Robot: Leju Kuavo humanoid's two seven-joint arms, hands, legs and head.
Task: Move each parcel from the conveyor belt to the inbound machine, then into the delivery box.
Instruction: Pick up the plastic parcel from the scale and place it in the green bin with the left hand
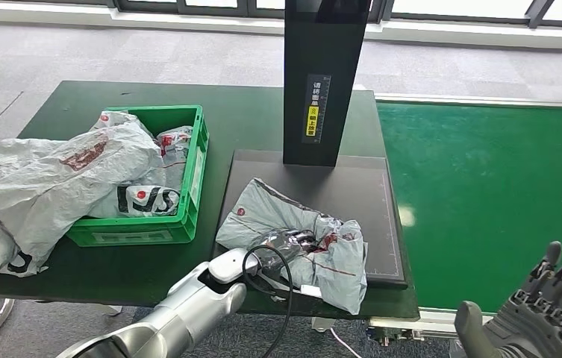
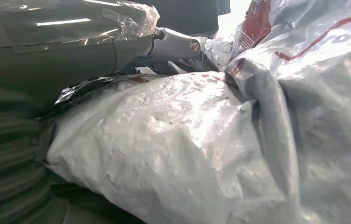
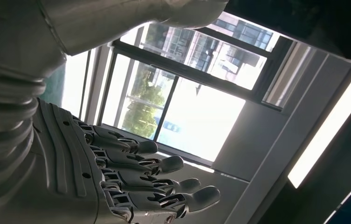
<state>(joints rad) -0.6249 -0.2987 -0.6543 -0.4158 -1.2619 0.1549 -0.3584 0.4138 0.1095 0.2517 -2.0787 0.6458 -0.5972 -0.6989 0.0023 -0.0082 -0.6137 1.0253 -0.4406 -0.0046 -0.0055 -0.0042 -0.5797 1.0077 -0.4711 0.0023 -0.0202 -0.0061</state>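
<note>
One grey parcel [image 1: 300, 242] lies on inbound machine's black plate [image 1: 352, 186], at 6 o'clock from its dark post [image 1: 324, 74]. L hand [image 1: 281, 257] grips parcel's near edge. R hand [image 1: 546, 306] empty, fingers spread, over green conveyor belt [image 1: 486, 186]. Green delivery box [image 1: 197, 160] at 9 o'clock, stuffed w/ bags [image 1: 61, 179].

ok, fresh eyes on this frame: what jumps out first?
The crumpled grey parcel on the inbound machine's dark plate, with the left hand on its near edge, below the black upright column. Next, the green delivery box to the left, overflowing with grey parcels that spill onto the dark green table. The right hand is raised, fingers spread and holding nothing, over the bare green conveyor belt.
</note>
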